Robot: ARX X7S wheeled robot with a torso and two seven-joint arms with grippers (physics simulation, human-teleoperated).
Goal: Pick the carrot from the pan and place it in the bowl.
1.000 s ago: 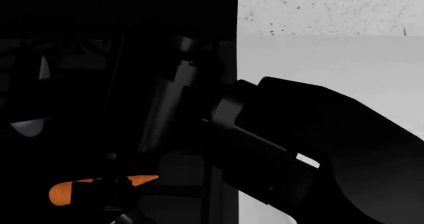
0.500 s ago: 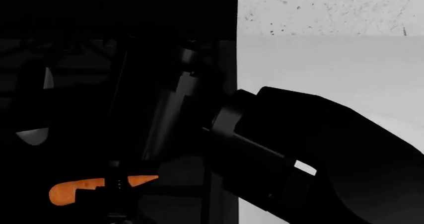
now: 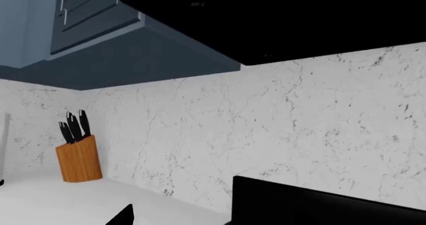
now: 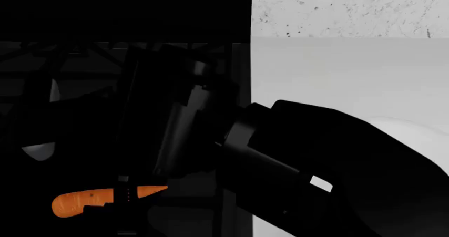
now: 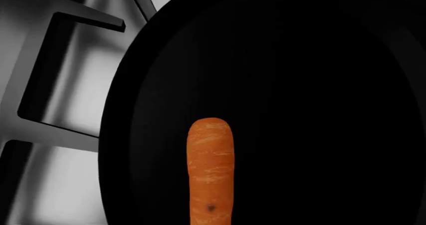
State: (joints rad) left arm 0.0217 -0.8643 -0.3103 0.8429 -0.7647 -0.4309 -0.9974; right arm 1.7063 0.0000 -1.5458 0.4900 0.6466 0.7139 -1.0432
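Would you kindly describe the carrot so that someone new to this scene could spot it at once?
Find the black stove grates over the grey cooktop, then the round black pan sitting on them. Lying inside the pan is the carrot, the only bright orange thing there: small, tapered, with one blunt rounded end.

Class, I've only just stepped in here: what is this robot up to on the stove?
The robot is working over a black pan on the stove grates. Its right arm reaches across the head view toward the carrot, which lies flat in the pan, not yet lifted. Dark parts of the arm cross the carrot, but whether the right tool is open or shut cannot be told. The left wrist camera faces the backsplash and a knife block. A pale curve of the bowl shows behind the arm.
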